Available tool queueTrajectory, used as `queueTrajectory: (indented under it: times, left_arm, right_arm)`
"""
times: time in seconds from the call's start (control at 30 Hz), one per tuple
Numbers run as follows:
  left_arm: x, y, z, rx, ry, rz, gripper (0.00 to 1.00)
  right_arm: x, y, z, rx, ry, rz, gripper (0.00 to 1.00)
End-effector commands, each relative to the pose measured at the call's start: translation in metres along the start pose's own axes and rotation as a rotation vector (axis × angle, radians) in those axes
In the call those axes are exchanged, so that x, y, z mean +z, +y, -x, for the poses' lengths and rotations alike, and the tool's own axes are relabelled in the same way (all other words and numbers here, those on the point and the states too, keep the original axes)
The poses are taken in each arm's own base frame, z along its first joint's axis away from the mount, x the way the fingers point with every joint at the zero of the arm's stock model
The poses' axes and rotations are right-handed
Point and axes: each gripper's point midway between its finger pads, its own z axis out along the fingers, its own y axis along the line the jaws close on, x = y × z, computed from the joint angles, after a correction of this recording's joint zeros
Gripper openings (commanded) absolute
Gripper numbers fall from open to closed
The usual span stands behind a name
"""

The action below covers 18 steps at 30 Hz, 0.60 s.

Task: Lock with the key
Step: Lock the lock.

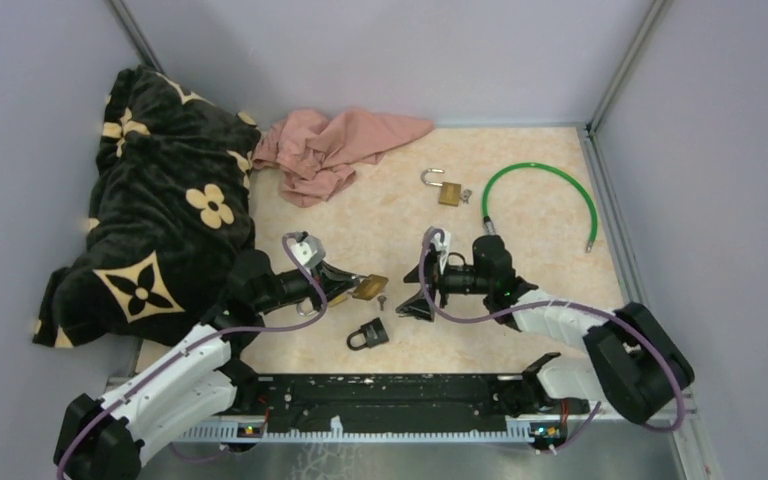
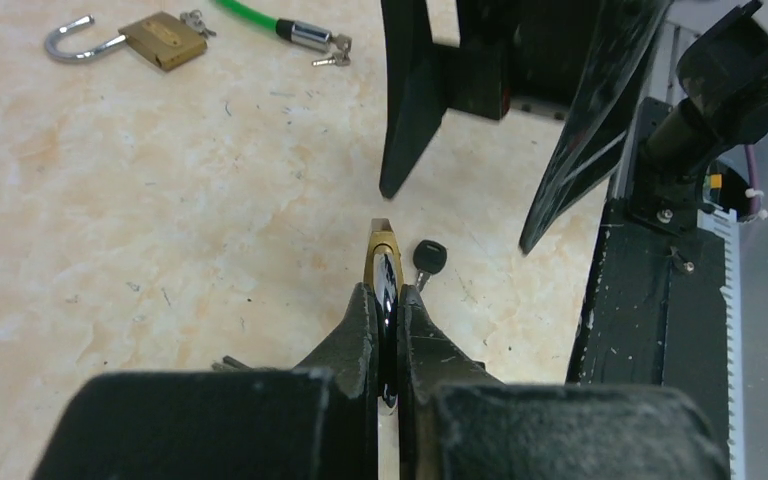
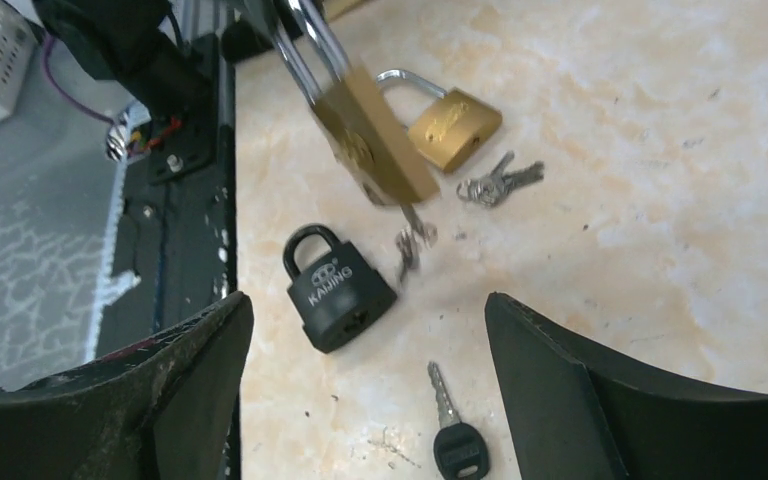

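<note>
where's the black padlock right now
Top view: the black padlock lies on the table, bottom centre by the base rail, directly below the brass padlock held in the left gripper.

Left end effector (image 2: 388,298) closed — right end effector (image 3: 367,305) wide, wrist seemingly level

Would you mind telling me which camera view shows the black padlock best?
The right wrist view: the black padlock lies flat on the table, close to the camera, with its shackle and white lettering clear. The top external view shows it only small and dark. The left wrist view does not show it.
</note>
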Motion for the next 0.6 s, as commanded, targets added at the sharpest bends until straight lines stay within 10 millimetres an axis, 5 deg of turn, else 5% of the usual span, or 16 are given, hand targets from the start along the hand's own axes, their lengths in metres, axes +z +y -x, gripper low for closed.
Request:
queueTrajectory:
  times: [0.0, 0.27, 0.57]
  left_arm:
    - [-0.01, -0.023, 0.053, 0.061, -0.161, -0.116, 0.0]
    - [-0.012, -0.028, 0.055, 0.037, -0.161, -0.14, 0.0]
    - [-0.012, -0.029, 0.059, 0.034, -0.166, -0.144, 0.0]
  right_arm:
    - [0.014, 0.002, 0.008, -0.194, -0.144, 0.041, 0.82]
    - [0.039, -0.001, 0.02, -0.264, -0.231, 0.128, 0.75]
    - [0.05, 0.004, 0.01, -0.249, -0.197, 0.171, 0.27]
